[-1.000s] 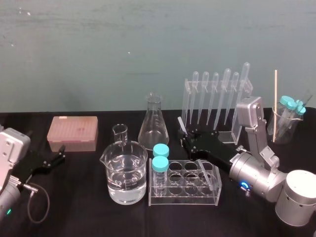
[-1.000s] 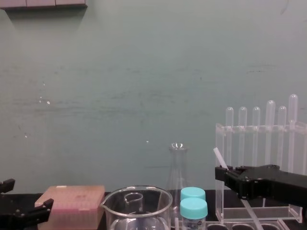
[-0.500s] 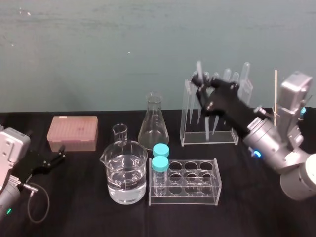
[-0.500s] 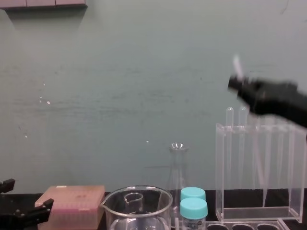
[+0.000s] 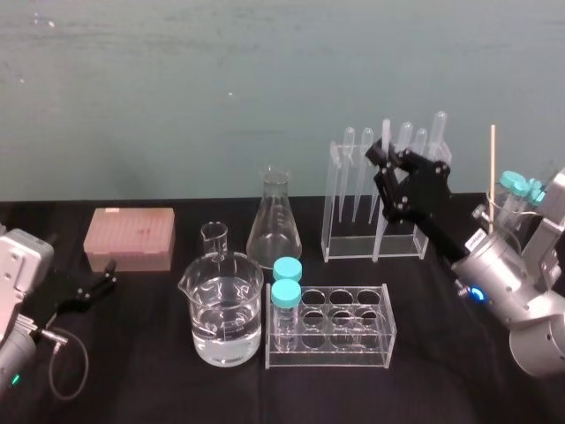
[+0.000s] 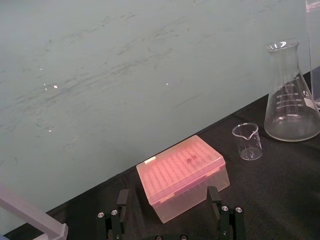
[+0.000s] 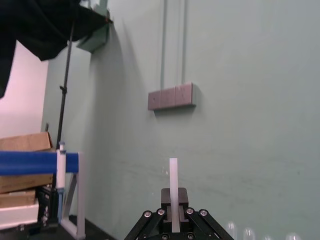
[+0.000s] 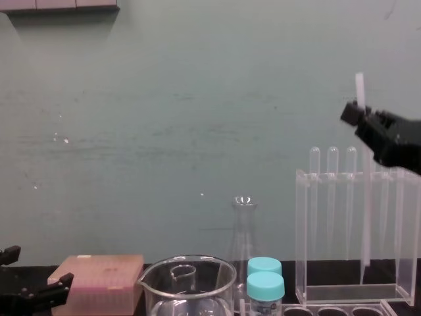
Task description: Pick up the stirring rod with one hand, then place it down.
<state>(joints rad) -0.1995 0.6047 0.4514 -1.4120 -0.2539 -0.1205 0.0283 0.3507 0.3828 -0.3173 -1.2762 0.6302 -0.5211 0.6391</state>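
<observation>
The stirring rod (image 8: 359, 89) stands nearly upright at the far right of the table, just in front of the clear pipette rack (image 5: 353, 255). The right gripper (image 5: 387, 168) is clamped on it close to its top end, so only a short stub shows above the fingers. Its long lower part hangs towards the table, and I cannot tell whether the tip touches. It looks light, stiff and smooth, probably brittle and slippery. Gripped this high, the free end may swing or knock the rack, so a hold nearer the middle would be steadier. The left gripper (image 5: 104, 281) rests at the near left beside the pink tip box (image 5: 131, 237), fingers spread wide and empty.
</observation>
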